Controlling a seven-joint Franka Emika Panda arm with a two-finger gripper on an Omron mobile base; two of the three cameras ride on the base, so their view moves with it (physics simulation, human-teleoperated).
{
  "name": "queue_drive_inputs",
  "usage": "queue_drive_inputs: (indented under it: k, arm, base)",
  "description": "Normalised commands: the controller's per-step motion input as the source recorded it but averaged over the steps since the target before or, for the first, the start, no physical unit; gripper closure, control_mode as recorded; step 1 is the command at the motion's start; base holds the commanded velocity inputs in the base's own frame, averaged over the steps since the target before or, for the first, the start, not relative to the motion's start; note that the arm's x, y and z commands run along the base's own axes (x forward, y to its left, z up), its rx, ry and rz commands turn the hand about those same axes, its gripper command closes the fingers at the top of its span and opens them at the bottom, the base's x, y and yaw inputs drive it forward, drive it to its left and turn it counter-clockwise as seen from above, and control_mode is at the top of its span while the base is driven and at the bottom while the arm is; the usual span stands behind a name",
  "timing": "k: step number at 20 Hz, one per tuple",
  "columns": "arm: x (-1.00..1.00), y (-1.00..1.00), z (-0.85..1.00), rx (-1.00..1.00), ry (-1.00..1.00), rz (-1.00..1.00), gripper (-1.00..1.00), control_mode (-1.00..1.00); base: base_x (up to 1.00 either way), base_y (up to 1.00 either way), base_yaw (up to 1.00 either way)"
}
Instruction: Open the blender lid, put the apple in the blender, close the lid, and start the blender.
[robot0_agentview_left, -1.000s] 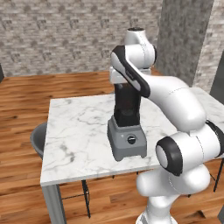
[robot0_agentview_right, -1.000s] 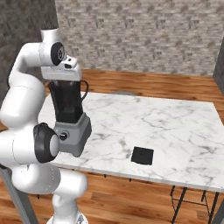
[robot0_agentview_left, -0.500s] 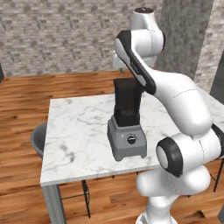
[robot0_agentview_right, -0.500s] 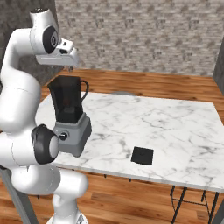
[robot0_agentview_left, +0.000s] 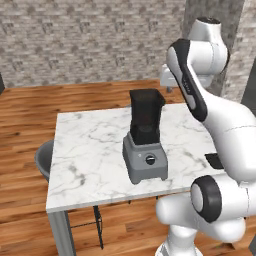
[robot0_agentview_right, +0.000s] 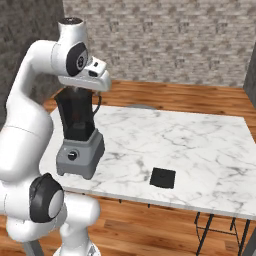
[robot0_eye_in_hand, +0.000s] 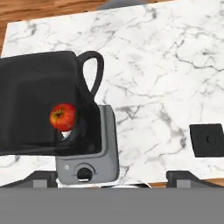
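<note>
The hand (robot0_eye_in_hand: 112, 177) hangs higher than the blender (robot0_eye_in_hand: 65, 127) and off to its side with its two dark finger tips (robot0_eye_in_hand: 41, 177) spread wide apart and nothing between them; it is released, holding nothing; seen from the hand, the jar's square mouth stands open and the apple (robot0_eye_in_hand: 62, 117), small, round and red with a yellowish patch, sits inside the dark jar.

The jar is tall, dark, square and tapering, with a looped black handle on one side; it rests on a grey wedge-shaped base with a round black dial on its sloped front; the blender (robot0_agentview_left: 145, 142) stands upright near the front edge of the worktop (robot0_agentview_left: 85, 160).

The blender lid (robot0_agentview_right: 163, 177), a thin flat black square slab, lies flat on the worktop (robot0_agentview_right: 200, 150) well apart from the blender (robot0_agentview_right: 77, 137), near the front edge; in the hand view the blender lid (robot0_eye_in_hand: 208, 140) shows a small round mark at its middle.

The white arm rises from the base, bends at a dark elbow joint and arches high beside the jar, with the hand (robot0_agentview_right: 90, 80) higher than the jar's top but off to its side, toward the lid, and pointing down.

The worktop is white marble with grey veins, smooth and rectangular, on thick grey legs; the floor (robot0_agentview_left: 25, 115) is warm wooden planks; a rough grey stone wall (robot0_agentview_left: 90, 40) stands behind; a grey round seat (robot0_agentview_left: 44, 159) shows beside the worktop's left edge.
</note>
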Motion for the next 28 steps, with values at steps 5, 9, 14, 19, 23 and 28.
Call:
queue_drive_inputs:
  k: [5, 9, 14, 19, 23, 28]
  arm:
    - [-0.52, -1.0, -1.0, 0.04, 0.0, -0.12, -1.0, -1.0]
    - [-0.18, -1.0, -1.0, 0.0, 0.04, -0.11, -1.0, -1.0]
    - [-0.02, -1.0, -1.0, -0.09, 0.07, -0.12, -1.0, -1.0]
    - [0.04, -0.9, -0.87, -0.14, 0.02, -0.01, -1.0, -1.0]
    - [0.31, -0.59, -0.72, -0.04, 0.03, 0.0, -1.0, -1.0]
    - [0.12, -0.15, -0.38, 0.0, 0.0, 0.01, -1.0, -1.0]
  base:
    - [0.0, 0.0, 0.0]
    - [0.0, 0.0, 0.0]
    - [0.0, 0.0, 0.0]
    - [0.0, 0.0, 0.0]
    - [0.0, 0.0, 0.0]
    - [0.0, 0.0, 0.0]
